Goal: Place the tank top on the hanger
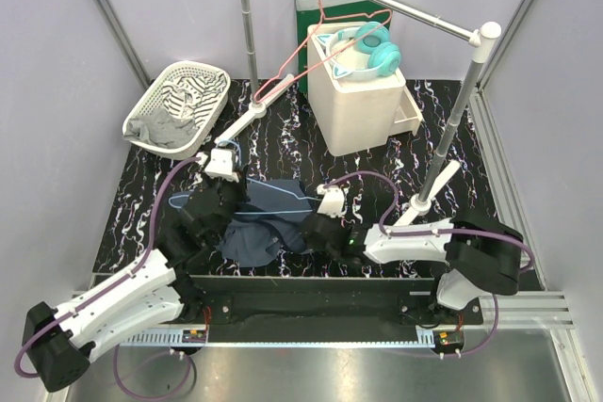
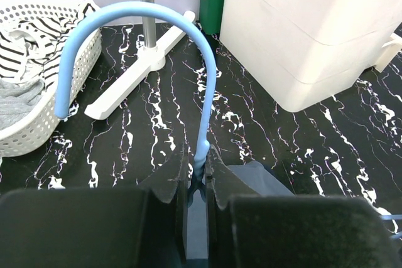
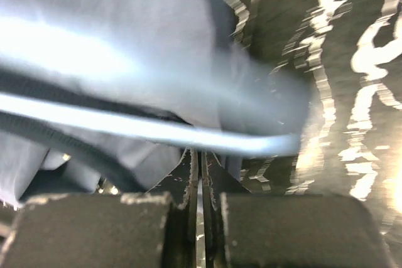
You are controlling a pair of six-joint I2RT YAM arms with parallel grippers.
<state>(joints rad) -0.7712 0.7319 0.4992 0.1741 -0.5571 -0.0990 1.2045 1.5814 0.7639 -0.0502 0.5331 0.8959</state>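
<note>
The left end effector [image 2: 200, 177] is clenched on the hanger [image 2: 202, 111]. Its two black fingers [image 2: 176, 177] stand almost together, and the thin light-blue stem just below the curved hook is pinched between their tips. The hook arches up and over to the left, clear of the surface [image 2: 301, 149], and its free end hangs near the white basket [image 2: 38, 130].

The right end effector [image 3: 200, 174] is closed tight, with only a hairline between its fingers. Its tips sit at the edge of the tank top [image 3: 94, 48], just under the hanger's light-blue bar, which crosses that blurred wrist view from left to right. Whether any cloth is nipped between the tips cannot be told.

From above, the tank top lies crumpled on the black marbled surface between the two end effectors, near the front edge. A thin line of the hanger shows across the upper part of the tank top, and the dark navy cloth spreads below and to the left of it.

Behind, the basket holds a striped cloth [image 2: 25, 42] and a grey cloth [image 2: 16, 101]. A white drawer unit [image 2: 314, 29] stands to the right of the rack pole [image 2: 147, 4].
</note>
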